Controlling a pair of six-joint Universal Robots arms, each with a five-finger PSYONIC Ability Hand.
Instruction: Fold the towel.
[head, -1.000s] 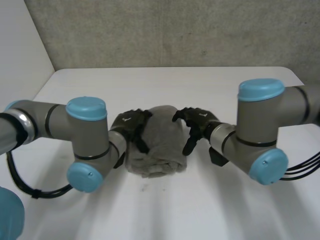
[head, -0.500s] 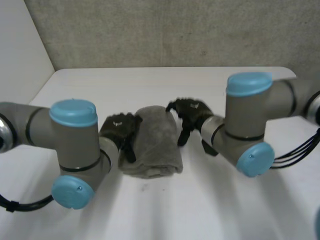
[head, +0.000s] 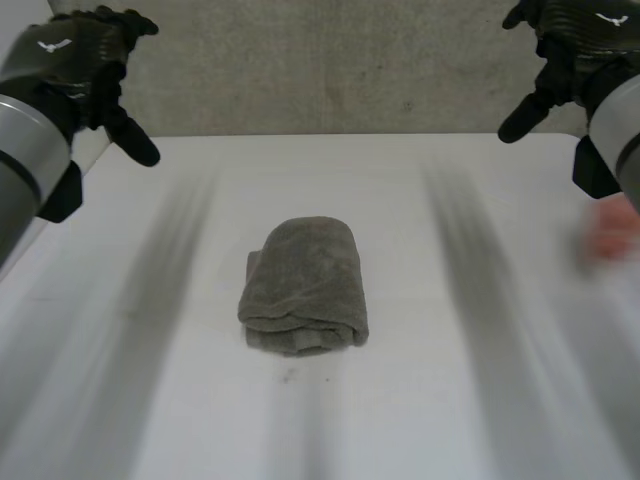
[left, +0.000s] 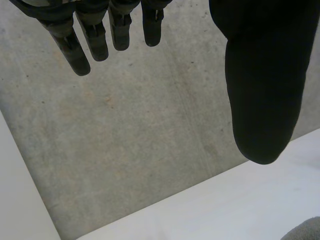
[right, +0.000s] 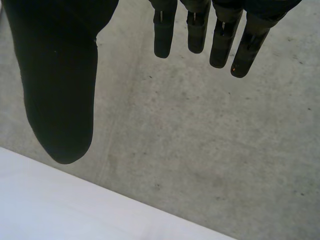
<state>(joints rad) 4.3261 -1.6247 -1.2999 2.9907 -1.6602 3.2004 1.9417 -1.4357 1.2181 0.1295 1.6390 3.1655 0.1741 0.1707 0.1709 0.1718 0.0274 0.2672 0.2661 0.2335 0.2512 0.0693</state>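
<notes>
A grey towel (head: 304, 287) lies folded into a thick bundle at the middle of the white table (head: 450, 400). My left hand (head: 75, 55) is raised high at the far left, well away from the towel, open with straight fingers (left: 92, 37) and nothing held. High at the far right, my right hand (head: 575, 40) is likewise open, its fingers (right: 220, 35) straight and empty. A corner of the towel (left: 305, 231) peeks in beyond the thumb in the left wrist view.
A grey concrete wall (head: 330, 65) stands behind the table's far edge. A blurred person's hand (head: 612, 232) shows at the table's right edge. A white side wall (head: 40, 120) borders the left.
Both hands have left the towel's sides and lifted up and outward, away from the table. The towel stays folded in place. A person's hand has appeared at the right.
</notes>
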